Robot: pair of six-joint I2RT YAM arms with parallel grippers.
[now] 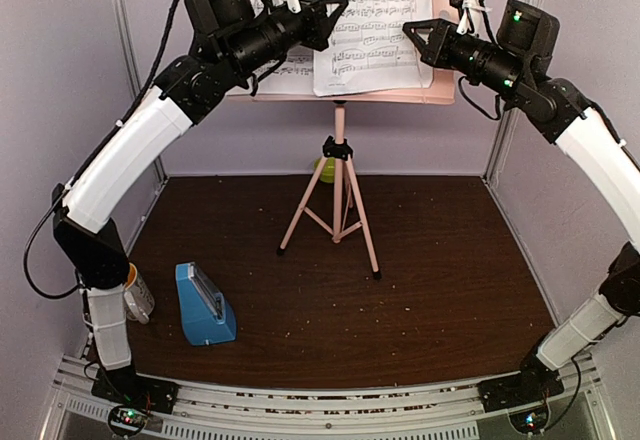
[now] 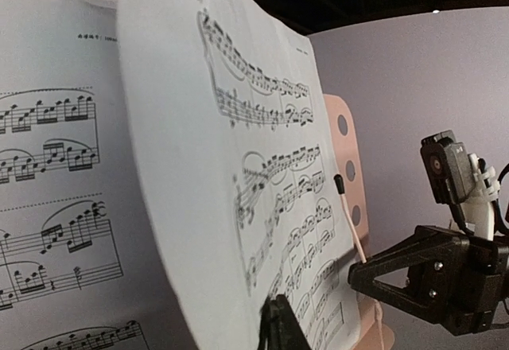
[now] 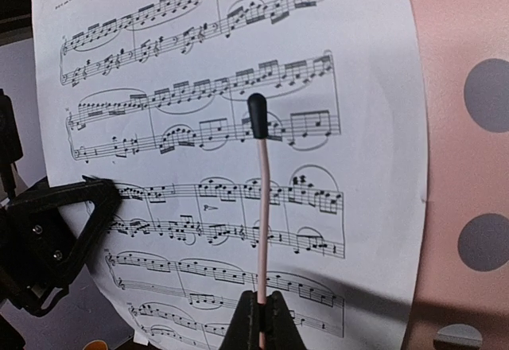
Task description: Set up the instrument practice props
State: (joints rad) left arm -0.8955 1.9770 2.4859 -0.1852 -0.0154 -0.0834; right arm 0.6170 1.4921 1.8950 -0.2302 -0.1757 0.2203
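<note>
Nearest, on the left of the dark table [image 1: 400, 290], the blue metronome [image 1: 205, 305] stands well apart from the music stand [image 1: 340, 195]. A cream mug [image 1: 138, 295] sits just left of it, half hidden by the arm. The stand is planted mid-table, with a green bowl [image 1: 325, 169] behind its legs.

Up at the far end, both pages rest on the pink desk [image 3: 445, 167]. The left page [image 2: 56, 167] lies flat, while the right page [image 2: 238, 167] bows out towards me. The right gripper [image 3: 258, 318] is pinched closed on the thin pink retaining wire [image 3: 260, 207], whose black tip lies over the right page. The left gripper [image 2: 280, 330] is at that page's edge, but I can't tell whether it grips.

It looks like the page-securing step. Next, I'd say, the page needs pressing flat and the wire easing down onto it gently, so nothing slides off.
</note>
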